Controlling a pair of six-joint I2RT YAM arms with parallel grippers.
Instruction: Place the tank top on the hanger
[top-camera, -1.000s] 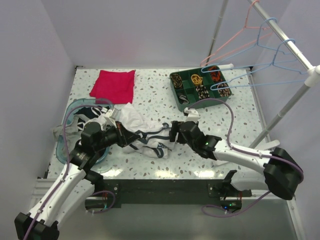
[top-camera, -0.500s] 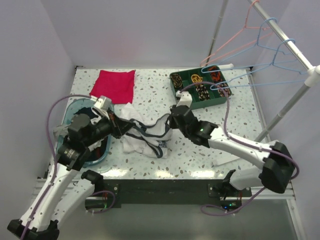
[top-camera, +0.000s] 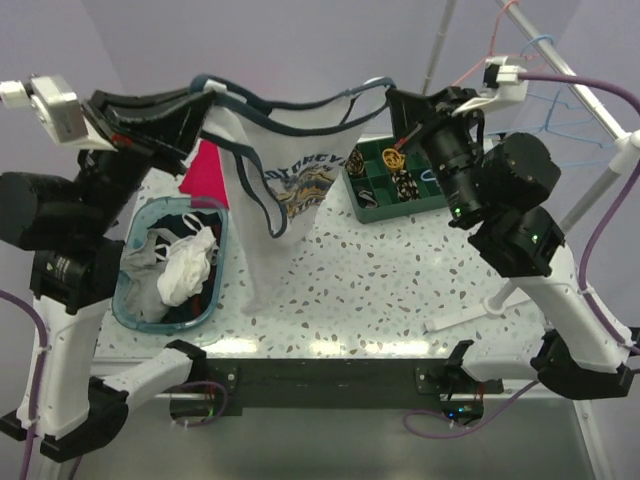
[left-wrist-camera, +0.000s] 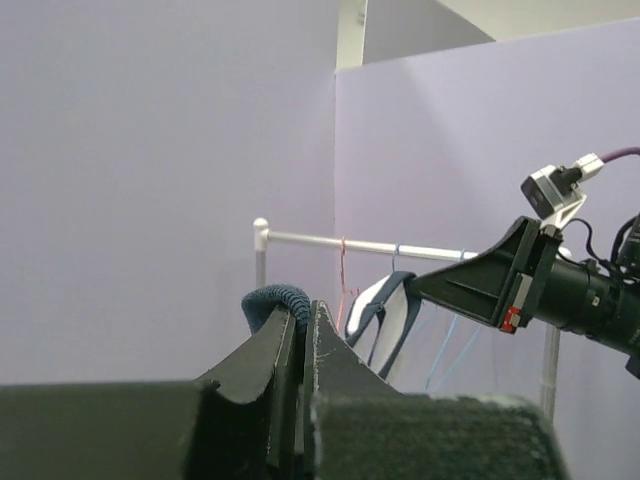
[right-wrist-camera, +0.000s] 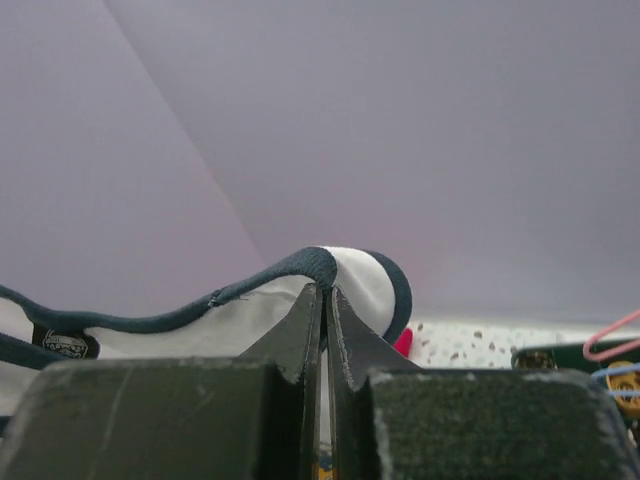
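— Tank top (top-camera: 296, 175), where?

— Held high over the bench (top-camera: 400, 270), I report: left gripper (top-camera: 208, 92) clenched on one navy-trimmed strap, right gripper (top-camera: 391, 94) clenched on the other, shirt hanging between.

Between left claw (top-camera: 206, 97) and right claw (top-camera: 391, 96) hangs the tank top (top-camera: 292, 165) — table (top-camera: 400, 272) below.

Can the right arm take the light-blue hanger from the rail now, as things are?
Probably not yet. The hanger hangs near the right gripper, but that gripper is shut on the tank top, which the left gripper holds too.
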